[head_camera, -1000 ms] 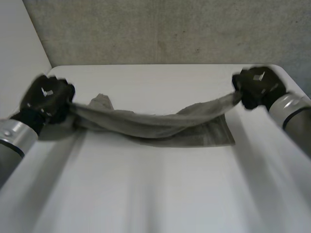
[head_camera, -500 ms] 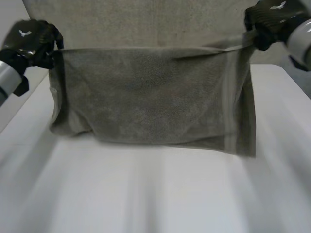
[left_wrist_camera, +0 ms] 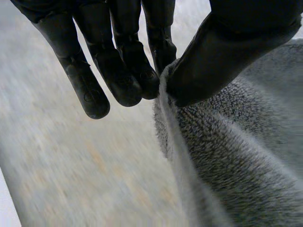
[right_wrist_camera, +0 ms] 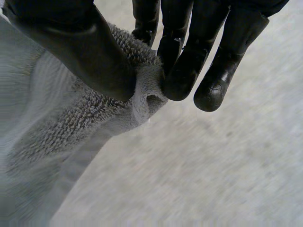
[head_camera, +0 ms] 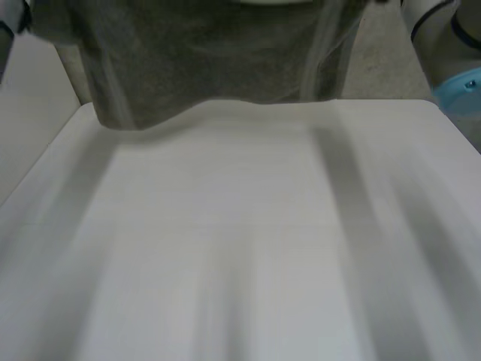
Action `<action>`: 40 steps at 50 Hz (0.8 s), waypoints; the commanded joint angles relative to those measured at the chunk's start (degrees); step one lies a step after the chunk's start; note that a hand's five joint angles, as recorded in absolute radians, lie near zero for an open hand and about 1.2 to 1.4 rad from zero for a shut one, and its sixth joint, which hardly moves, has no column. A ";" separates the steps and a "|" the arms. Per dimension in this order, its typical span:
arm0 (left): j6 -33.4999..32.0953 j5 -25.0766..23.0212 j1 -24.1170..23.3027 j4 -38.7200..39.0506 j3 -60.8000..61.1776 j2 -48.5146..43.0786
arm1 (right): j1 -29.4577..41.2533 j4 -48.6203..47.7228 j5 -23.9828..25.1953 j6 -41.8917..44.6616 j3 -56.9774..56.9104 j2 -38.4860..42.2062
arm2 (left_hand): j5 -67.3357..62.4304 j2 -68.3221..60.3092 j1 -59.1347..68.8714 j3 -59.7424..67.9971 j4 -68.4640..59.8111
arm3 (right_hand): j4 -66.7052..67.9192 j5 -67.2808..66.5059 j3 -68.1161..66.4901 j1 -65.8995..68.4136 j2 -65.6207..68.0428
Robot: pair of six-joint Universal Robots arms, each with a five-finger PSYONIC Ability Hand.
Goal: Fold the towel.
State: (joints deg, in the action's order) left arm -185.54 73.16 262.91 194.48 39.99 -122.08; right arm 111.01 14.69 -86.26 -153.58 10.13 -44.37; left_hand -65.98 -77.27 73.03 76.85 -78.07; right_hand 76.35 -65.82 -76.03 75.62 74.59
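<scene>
One white table (head_camera: 240, 248) takes up most of the head view. Above its far end hangs one grey towel (head_camera: 210, 53), spread wide and flat between the two arms, with its top edge beyond the top of the view. Two paler stripes run down it, one near each side edge. Its bottom hem sags lower on the robot's left side and lies level with the table's far edge on the right. From this angle it cannot be told whether the hem touches the table or hangs just clear of it. A grey wall (head_camera: 383, 60) stands behind.

The right arm (head_camera: 428, 19) shows at the far right of the head view, with one light-blue cap (head_camera: 460, 94) below its grey joint.

Two hands hold the towel, one at each upper corner. In the left wrist view, the left hand (left_wrist_camera: 222, 52) pinches the towel's (left_wrist_camera: 227, 161) corner edge between the thumb and the nearest fingertip. The other fingers are nearly straight and lie beside the cloth. In the right wrist view, the right hand (right_wrist_camera: 80, 52) has the towel's (right_wrist_camera: 71, 123) other corner bunched into a small roll, pressed between the thumb and the fingertips. The outermost finger stands clear of the cloth.
</scene>
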 commanded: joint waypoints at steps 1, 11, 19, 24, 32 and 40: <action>-0.52 -4.58 1.11 2.21 21.40 2.46 | -1.58 6.03 3.72 0.47 13.56 -0.90 | -4.02 -2.73 6.97 3.15 -1.93 | 3.65 -4.18 -3.97 4.38 5.41; -9.93 -11.37 3.93 9.60 46.67 3.34 | -5.10 6.94 11.63 7.67 43.27 -2.73 | -4.02 -2.73 6.97 3.15 -1.93 | 3.65 -4.18 -3.97 4.38 5.41; -17.66 -10.93 4.98 18.99 55.89 1.24 | -8.35 -4.21 13.22 7.24 61.99 -14.76 | -4.02 -2.73 6.97 3.15 -1.93 | 3.65 -4.18 -3.97 4.38 5.41; -17.75 -10.58 5.07 21.82 55.99 -0.35 | -10.46 -8.62 13.22 6.45 68.16 -20.13 | 7.17 8.46 -4.22 -8.04 9.26 | 3.65 -4.18 -3.97 4.38 5.41; -18.01 -9.70 5.07 22.61 54.41 -3.51 | -14.06 -11.26 13.31 1.53 72.22 -21.29 | 26.23 27.52 -23.28 -27.10 28.32 | 3.65 -4.18 -3.97 4.38 5.41; -18.81 -7.86 5.07 22.35 54.40 -4.48 | -15.65 -12.32 12.87 -3.39 70.90 -20.59 | 33.13 34.42 -30.18 -34.00 35.22 | 3.65 -4.18 -3.97 4.38 5.41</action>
State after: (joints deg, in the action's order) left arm -203.86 64.15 267.98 217.16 94.25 -126.25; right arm 96.20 2.91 -72.96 -153.53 82.25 -65.77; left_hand -34.77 -45.75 45.03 46.16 -45.83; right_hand 76.67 -65.84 -76.33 75.62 74.59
